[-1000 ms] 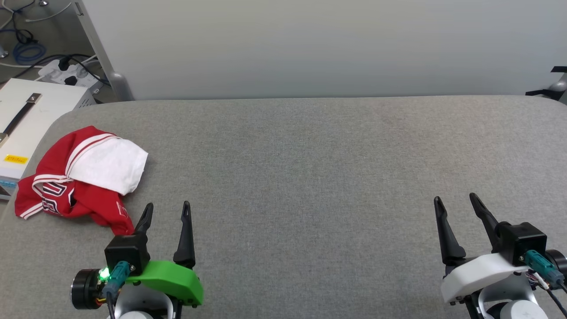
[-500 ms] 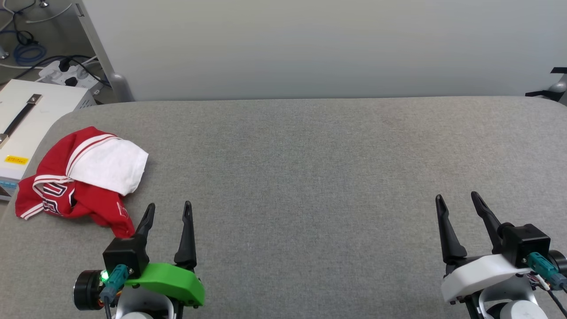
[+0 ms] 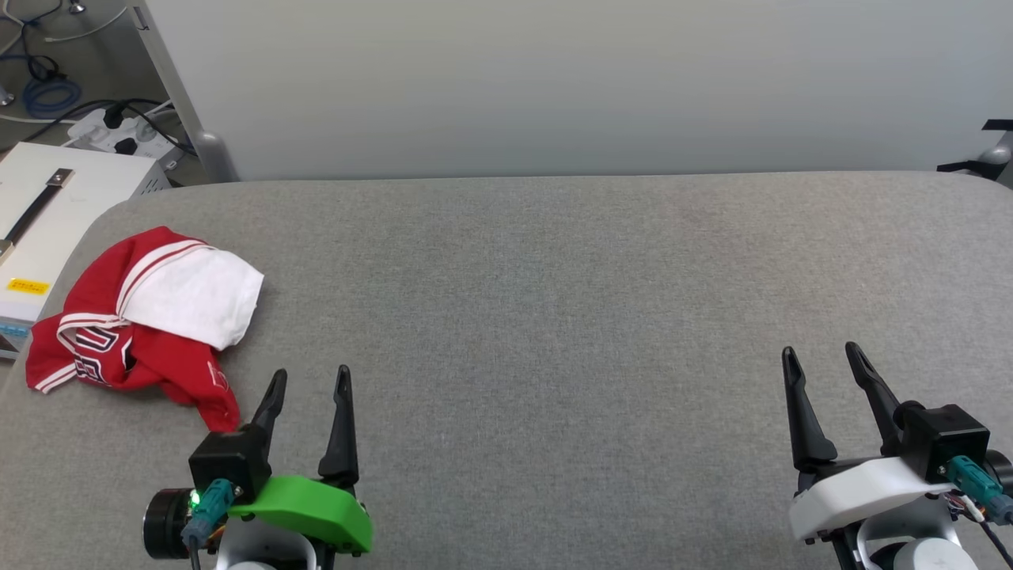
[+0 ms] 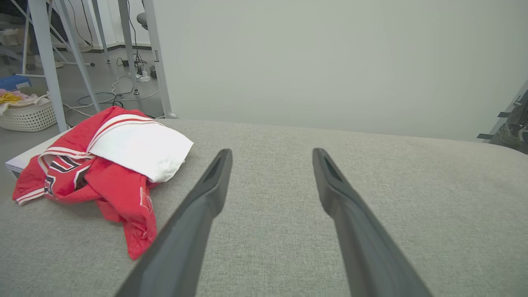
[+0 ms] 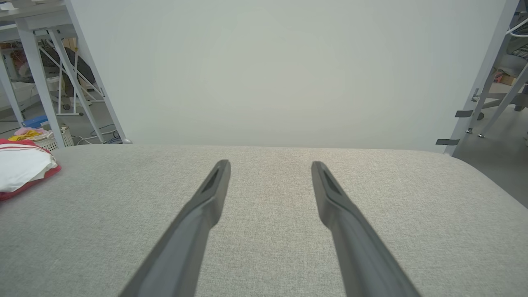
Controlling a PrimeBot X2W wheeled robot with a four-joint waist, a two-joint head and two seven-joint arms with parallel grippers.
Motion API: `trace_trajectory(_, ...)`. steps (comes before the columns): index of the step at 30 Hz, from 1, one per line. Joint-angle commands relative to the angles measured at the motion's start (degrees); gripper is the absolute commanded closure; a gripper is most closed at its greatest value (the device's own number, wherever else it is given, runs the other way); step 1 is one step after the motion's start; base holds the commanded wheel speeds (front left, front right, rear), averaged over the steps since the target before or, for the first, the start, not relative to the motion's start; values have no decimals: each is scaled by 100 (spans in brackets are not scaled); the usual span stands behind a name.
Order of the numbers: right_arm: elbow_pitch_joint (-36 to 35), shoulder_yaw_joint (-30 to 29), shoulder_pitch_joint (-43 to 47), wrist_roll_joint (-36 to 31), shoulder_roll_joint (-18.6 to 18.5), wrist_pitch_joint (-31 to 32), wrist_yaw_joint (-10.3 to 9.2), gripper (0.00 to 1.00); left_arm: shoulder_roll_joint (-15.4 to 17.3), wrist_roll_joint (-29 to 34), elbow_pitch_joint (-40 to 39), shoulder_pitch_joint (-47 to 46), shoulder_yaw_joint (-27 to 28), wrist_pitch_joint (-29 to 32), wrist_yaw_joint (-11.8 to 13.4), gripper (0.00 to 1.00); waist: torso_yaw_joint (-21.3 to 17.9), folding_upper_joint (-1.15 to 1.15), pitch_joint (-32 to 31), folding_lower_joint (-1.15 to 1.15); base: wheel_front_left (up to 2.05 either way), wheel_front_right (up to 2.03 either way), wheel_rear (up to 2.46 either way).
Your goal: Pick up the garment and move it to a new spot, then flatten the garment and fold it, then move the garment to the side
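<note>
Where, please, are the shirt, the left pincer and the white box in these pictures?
shirt (image 3: 194, 294): head view, on its white sleeve.
left pincer (image 3: 310, 370): head view, midway between its fingertips.
white box (image 3: 87, 186): head view, on its flat top.

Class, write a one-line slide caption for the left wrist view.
Open dark-fingered left gripper beside a crumpled red-and-white jersey T-shirt on a grey fabric tabletop.

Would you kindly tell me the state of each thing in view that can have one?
Garment: crumpled in a heap, unfolded, lying free at the table's left edge.
Left pincer: open, empty, beside the garment's near tip.
Right pincer: open, empty, over bare table.
Power strip: plugs inserted.
</note>
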Motion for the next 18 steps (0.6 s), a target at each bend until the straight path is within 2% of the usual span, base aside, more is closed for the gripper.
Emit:
trace_trajectory(1, 38, -6, -1, 63, -1, -69, -2, 0, -15, -58, 45, 71, -8, -63, -54, 0, 0, 0, 6, 0, 0, 0, 0)
trace_trajectory(18, 224, -7, -67, 175, -1, -270, -3, 0, -18, -258, 205, 19, -40, -266, -133, 0, -1, 0, 85, 0, 0, 0, 0)
